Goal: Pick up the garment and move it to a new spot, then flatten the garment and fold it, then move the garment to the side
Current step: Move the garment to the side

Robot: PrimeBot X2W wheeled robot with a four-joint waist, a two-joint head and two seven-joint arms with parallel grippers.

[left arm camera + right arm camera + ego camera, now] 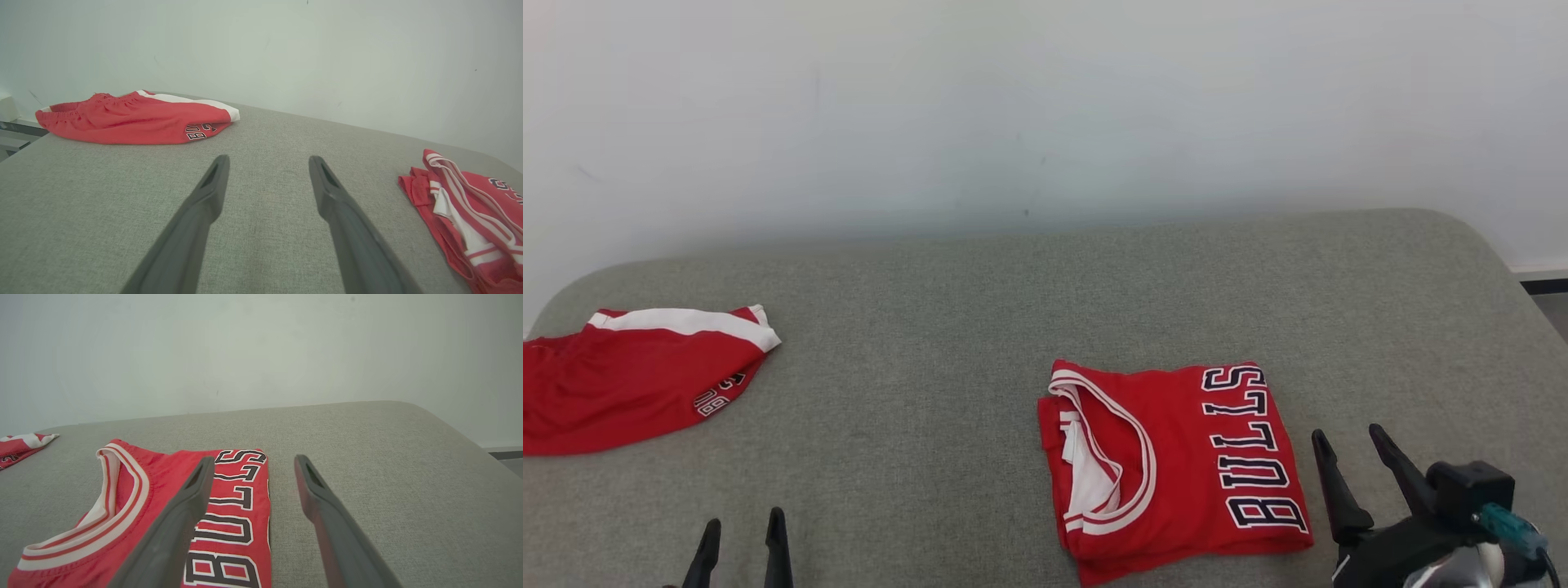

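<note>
**Claws wide and empty beside a folded jersey**

Head view: the left claw [743, 523] sits low at the near edge with its fingers spread, holding nothing, over the bare grey padded top [931, 327]. The right claw [1347, 434] is just as wide and empty, just beside the right edge of the jersey [1176, 465] but apart from it. The jersey lies right of the middle, folded into a neat block with the collar to the left and the lettering along the right. Red shorts [629, 384] lie at the far left, well apart.

Left wrist view: the left claw [267, 161] points at open padding between the shorts [135, 118] and the jersey [461, 204], near neither.

Right wrist view: the right claw [253, 461] straddles the lettered edge of the jersey [163, 473]. Neither finger touches the cloth.

The fold looks finished. The right claw seems placed at that edge because it is the nearer one for carrying the block aside. The shorts look parked out of the way.
</note>
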